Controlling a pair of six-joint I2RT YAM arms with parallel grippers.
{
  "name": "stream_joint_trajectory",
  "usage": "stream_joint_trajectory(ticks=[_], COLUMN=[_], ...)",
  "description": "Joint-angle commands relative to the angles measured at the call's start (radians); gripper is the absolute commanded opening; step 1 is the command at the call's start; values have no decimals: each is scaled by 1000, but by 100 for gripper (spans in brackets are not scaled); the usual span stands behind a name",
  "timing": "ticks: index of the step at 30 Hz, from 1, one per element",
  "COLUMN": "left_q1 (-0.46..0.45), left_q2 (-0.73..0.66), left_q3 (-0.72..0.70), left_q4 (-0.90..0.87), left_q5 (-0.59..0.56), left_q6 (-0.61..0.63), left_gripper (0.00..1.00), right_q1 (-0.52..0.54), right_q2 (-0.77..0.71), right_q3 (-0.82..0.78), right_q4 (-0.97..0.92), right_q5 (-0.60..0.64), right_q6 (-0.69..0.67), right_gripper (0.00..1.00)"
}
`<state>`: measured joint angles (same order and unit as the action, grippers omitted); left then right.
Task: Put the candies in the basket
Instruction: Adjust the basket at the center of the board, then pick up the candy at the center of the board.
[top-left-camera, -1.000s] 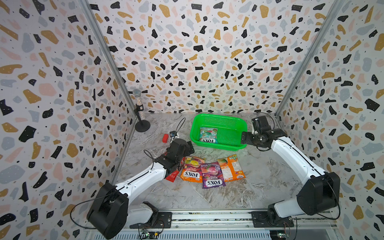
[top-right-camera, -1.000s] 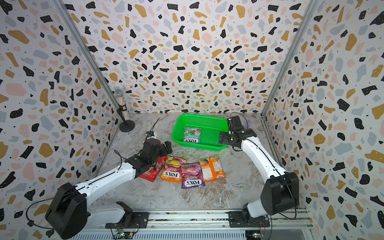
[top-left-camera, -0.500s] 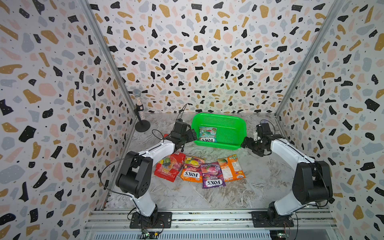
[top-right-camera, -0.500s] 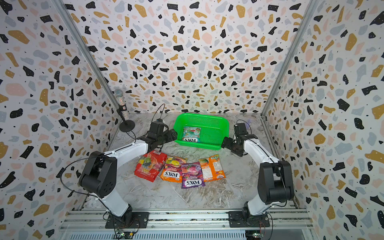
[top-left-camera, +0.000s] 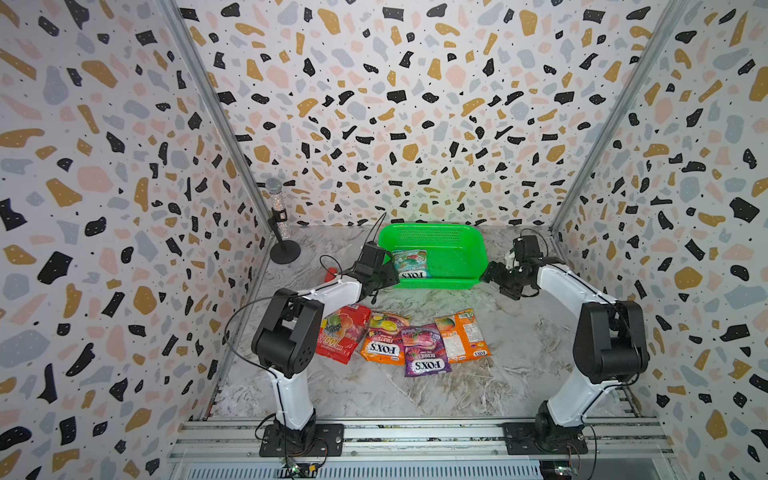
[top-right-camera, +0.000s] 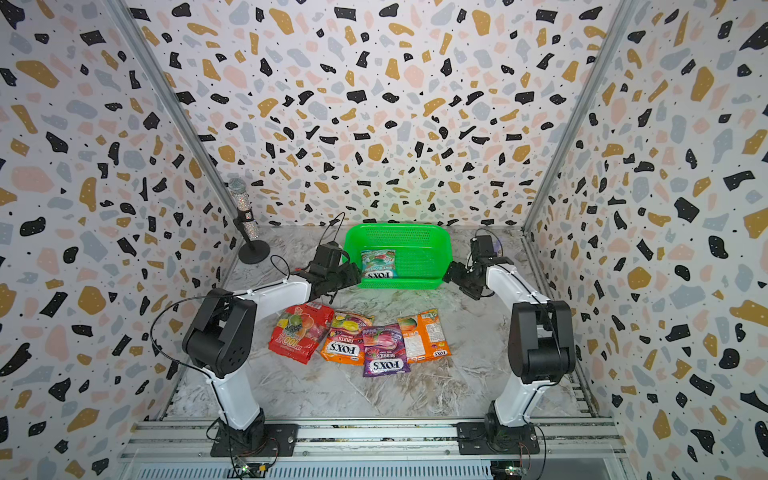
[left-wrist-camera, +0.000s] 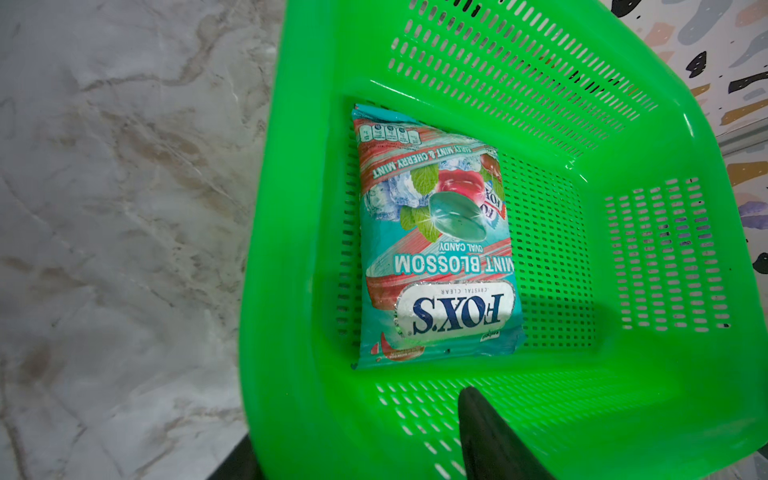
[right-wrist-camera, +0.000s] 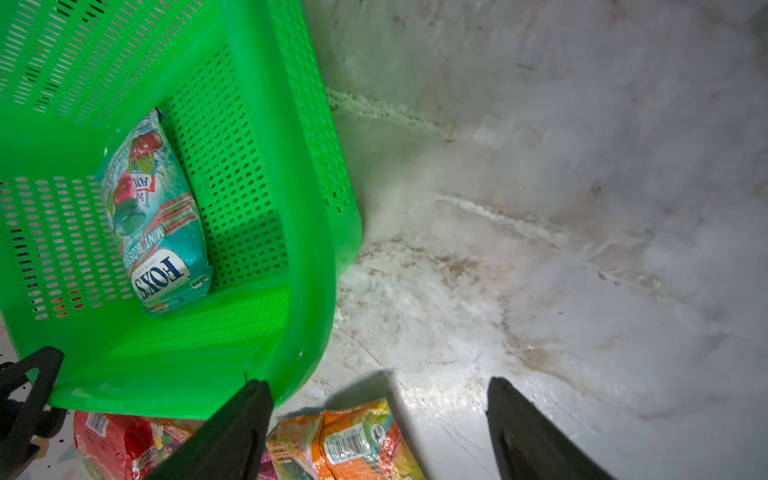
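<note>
The green basket (top-left-camera: 436, 226) (top-right-camera: 399, 226) stands at the back of the table with the teal candy bag (top-left-camera: 410, 264) (top-right-camera: 378, 264) (left-wrist-camera: 436, 232) (right-wrist-camera: 158, 216) inside. On the table in front lie the red (top-left-camera: 343, 332) (top-right-camera: 299, 332), orange-yellow (top-left-camera: 384, 336), purple (top-left-camera: 424, 351) and orange (top-left-camera: 461, 334) (right-wrist-camera: 345, 440) candies. My left gripper (top-left-camera: 386, 276) (left-wrist-camera: 355, 415) straddles the basket's front left corner: one finger inside, the other outside under the rim (left-wrist-camera: 266, 249), jaws part open. My right gripper (top-left-camera: 496, 284) (right-wrist-camera: 380, 384) is open at the front right corner, one finger by the rim (right-wrist-camera: 328, 249).
A microphone on a round stand (top-left-camera: 276, 208) (top-right-camera: 241, 199) stands at the back left. A small red block (top-left-camera: 331, 274) lies behind my left arm. Terrazzo walls close in on three sides, near the basket.
My left arm swung from the bags to the basket's front left corner, and the red bag now lies uncovered. My right gripper shifted towards the front right corner and its jaws narrowed a little.
</note>
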<state>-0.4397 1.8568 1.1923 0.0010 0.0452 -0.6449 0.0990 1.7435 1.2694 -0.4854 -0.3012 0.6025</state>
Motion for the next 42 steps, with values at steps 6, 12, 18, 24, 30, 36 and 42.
stream_joint_trajectory(ticks=[6, 12, 18, 24, 30, 36, 42], left_q1=[-63, -51, -66, -161, -214, -232, -232], left_q2=[-82, -172, -425, -533, -577, -718, -809], left_q3=[-64, -76, -189, -394, -474, -531, -639], left_q4=[20, -71, -246, -141, -82, -27, 91], left_q5=[-88, -155, -321, -400, -449, -527, -582], left_q6=[3, 11, -158, -216, -174, -122, -153], left_gripper=[68, 95, 100, 100, 100, 100, 100], right_q1=[0, 1, 11, 68, 199, 223, 223], right_q2=[-4, -101, -336, -462, -427, -352, -252], right_q3=[39, -47, -300, -471, -511, -528, -525], right_q4=[-27, -56, -4, 35, 9, 34, 91], right_q5=[-12, 22, 9, -3, 67, 144, 103], right_q6=[0, -19, -23, -22, -69, -152, -165], right_gripper=[84, 84, 84, 81, 79, 78, 74])
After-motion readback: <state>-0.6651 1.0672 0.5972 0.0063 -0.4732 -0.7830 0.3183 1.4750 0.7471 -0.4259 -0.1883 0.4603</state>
